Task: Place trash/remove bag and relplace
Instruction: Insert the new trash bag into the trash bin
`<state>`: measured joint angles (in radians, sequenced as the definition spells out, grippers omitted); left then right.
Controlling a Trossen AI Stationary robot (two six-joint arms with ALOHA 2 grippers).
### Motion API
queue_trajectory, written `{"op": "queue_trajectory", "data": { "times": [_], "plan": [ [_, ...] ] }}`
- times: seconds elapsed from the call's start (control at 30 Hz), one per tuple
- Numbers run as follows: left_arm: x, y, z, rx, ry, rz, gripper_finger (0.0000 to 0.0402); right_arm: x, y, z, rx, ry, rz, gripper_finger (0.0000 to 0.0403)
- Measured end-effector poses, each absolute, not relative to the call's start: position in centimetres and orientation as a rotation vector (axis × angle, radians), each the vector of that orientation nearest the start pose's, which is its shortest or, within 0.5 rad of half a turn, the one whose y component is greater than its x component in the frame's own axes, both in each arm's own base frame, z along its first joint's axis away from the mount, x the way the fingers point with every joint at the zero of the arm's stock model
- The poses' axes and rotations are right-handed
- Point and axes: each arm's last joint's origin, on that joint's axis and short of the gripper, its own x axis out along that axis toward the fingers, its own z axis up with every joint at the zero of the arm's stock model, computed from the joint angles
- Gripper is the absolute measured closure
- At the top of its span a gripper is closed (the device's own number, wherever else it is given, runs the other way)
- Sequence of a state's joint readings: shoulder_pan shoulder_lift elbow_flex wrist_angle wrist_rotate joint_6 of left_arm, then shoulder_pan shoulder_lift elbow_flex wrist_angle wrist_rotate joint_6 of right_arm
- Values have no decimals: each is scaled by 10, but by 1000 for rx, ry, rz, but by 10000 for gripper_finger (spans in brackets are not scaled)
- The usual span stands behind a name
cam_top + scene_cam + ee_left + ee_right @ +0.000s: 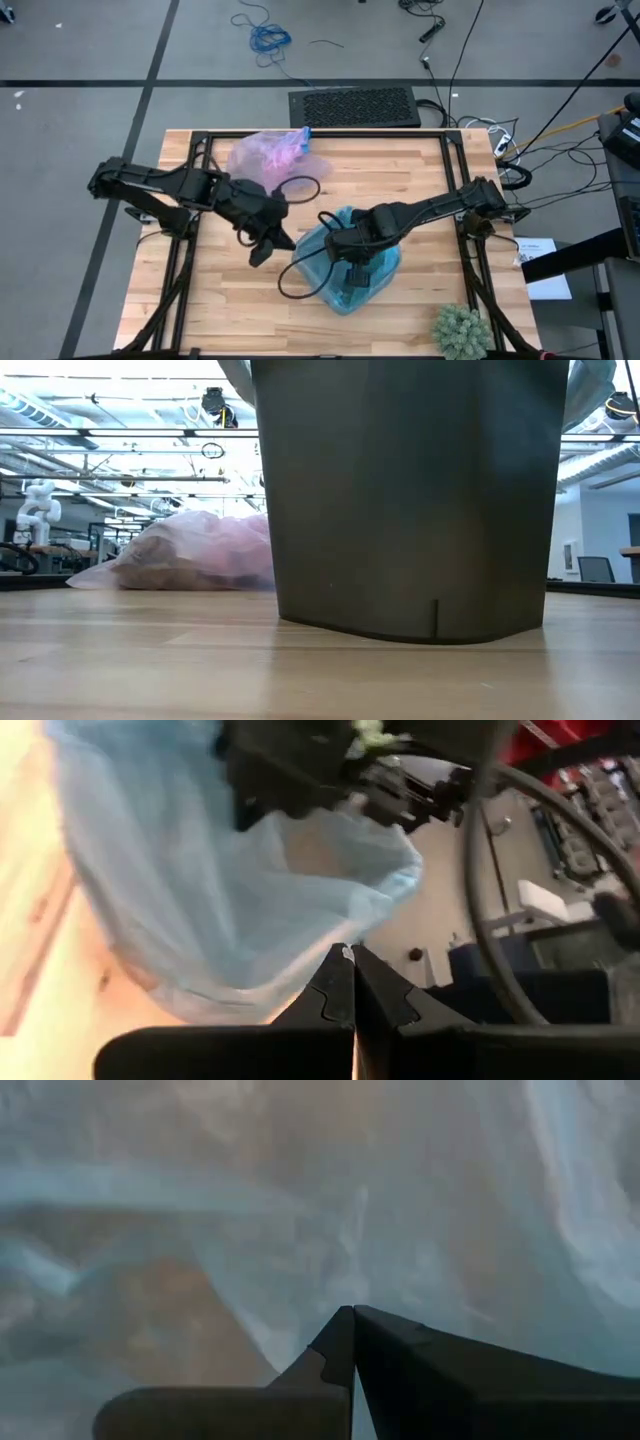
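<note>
Fitting replacement liner, late stage | lavender-pink bag [266, 155] with trash lies removed at worktop [230, 300] rear | light blue bag [350, 262] draped over bin [410, 500] | right pincer [352, 262] closed, down inside liner | left pincer [262, 248] closed, empty, beside bin | remaining: seat liner rim.

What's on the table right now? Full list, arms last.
bin: one, dark grey, table centre-right, lined with the blue bag
blue bag: one, light blue, in and over the bin
pink bag: one, lavender-pink, far edge of table, lying filled
plant: one, green, near right corner
table: one, light wood
left claw: shut, empty, left of the bin
right claw: shut, down inside the blue bag
</note>
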<state>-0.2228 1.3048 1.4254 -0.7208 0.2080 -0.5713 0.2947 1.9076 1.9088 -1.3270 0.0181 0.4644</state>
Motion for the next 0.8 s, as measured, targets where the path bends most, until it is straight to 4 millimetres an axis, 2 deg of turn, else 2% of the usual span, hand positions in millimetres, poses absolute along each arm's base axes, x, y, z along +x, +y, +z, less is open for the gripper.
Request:
{"op": "queue_trajectory", "data": {
  "times": [0.17, 0.47, 0.67, 0.8],
  "plan": [
    [253, -82, 392, -440, 701, -244, 401, 367, 105, 312, 216, 1282, -77, 403],
    [244, -99, 369, -211, 686, -157, 402, 371, 95, 295, 211, 1289, -79, 403],
    [237, -94, 358, -183, 653, -158, 402, 377, 89, 293, 258, 1273, -70, 403],
    [231, -89, 369, -211, 581, -160, 402, 377, 88, 296, 262, 1265, -80, 403]
  ]
}}
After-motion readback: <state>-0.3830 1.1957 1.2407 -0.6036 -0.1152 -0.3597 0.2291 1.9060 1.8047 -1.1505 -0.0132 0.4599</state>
